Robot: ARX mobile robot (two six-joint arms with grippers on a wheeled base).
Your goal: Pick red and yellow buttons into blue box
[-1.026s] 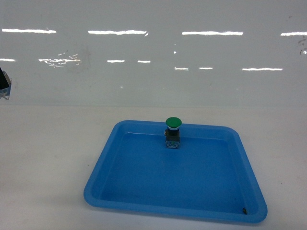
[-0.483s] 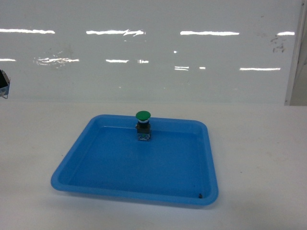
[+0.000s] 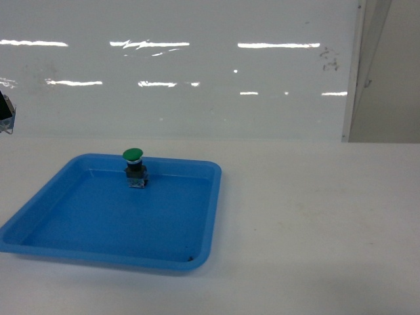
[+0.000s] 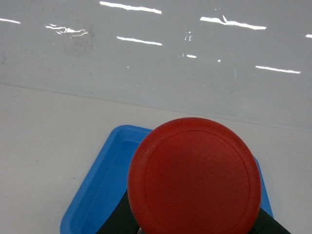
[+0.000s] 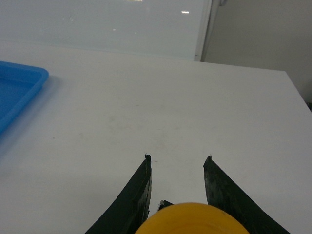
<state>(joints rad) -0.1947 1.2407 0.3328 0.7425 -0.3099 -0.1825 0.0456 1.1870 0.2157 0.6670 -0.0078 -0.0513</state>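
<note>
Since a second ago the shallow blue tray has slid from centre to the left of the head view, and a wall edge has appeared at the right; the green-capped button stands at its far rim. The left gripper grips the red button, whose cap fills its wrist view above the tray; the right gripper grips the yellow button between its dark fingers, over the white table, beside the tray.
</note>
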